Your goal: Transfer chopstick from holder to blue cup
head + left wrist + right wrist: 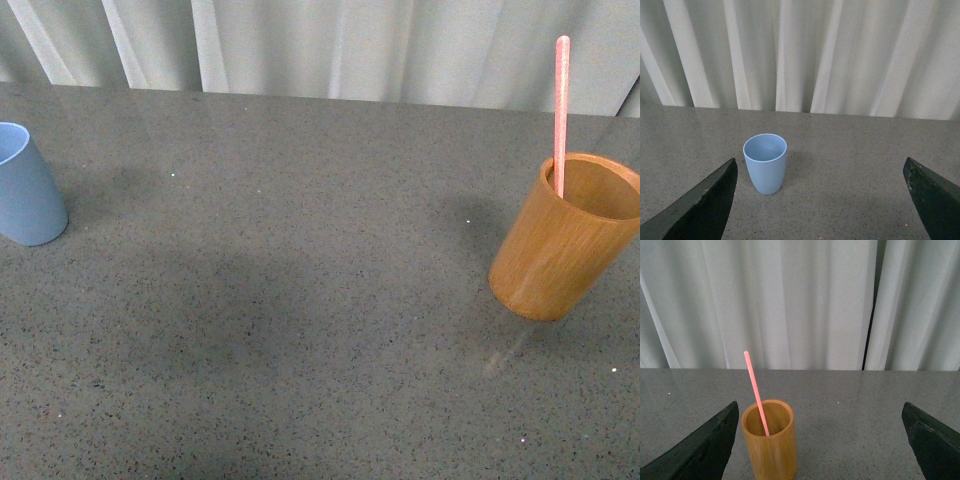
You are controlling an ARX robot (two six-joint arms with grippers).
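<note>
A pink-red chopstick [561, 110] stands in the orange-brown wooden holder [565, 245] at the table's right edge. The light-blue cup [25, 190] stands upright at the far left edge. Neither arm shows in the front view. In the left wrist view the blue cup [765, 162] stands ahead of my open, empty left gripper [820, 200], nearer one finger [705, 205]. In the right wrist view the holder [769, 442] with the chopstick [755, 390] stands ahead of my open, empty right gripper [820, 440], close to one finger [705, 450].
The grey speckled table [300, 300] stretches between the two cups. A white pleated curtain [330, 45] hangs behind the table's far edge.
</note>
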